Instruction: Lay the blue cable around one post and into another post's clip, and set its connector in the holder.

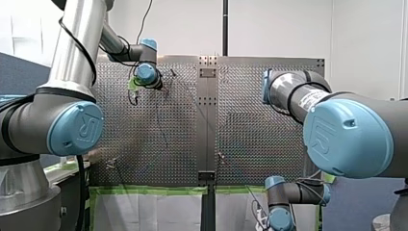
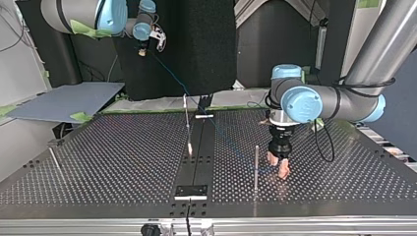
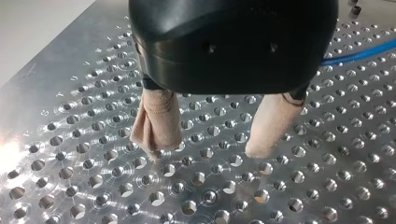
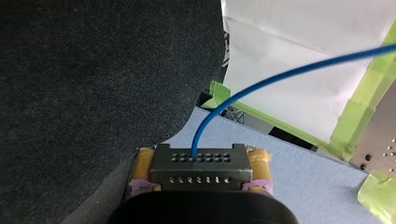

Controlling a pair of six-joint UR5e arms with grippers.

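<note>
My right gripper [image 4: 200, 161] is shut on a black connector [image 4: 198, 171], which sits between its yellow pads. The blue cable [image 4: 280, 74] leaves the connector's top. In the top view this gripper [image 2: 150, 44] hangs high behind the table at the left. From it the cable [image 2: 216, 125] slopes down across the table towards a thin post [image 2: 256, 167]. Beside that post, my left gripper [image 2: 278, 165] stands just over the perforated table. Its beige pads [image 3: 159, 121] are apart with nothing between them, and the cable [image 3: 364, 51] runs behind it.
A second post [image 2: 188, 123] stands near the table's middle and a third post [image 2: 54, 158] at the top view's left. A black plate [image 2: 192, 191] lies on the centre strip near the front edge. A grey board [image 2: 64, 101] lies beyond the table.
</note>
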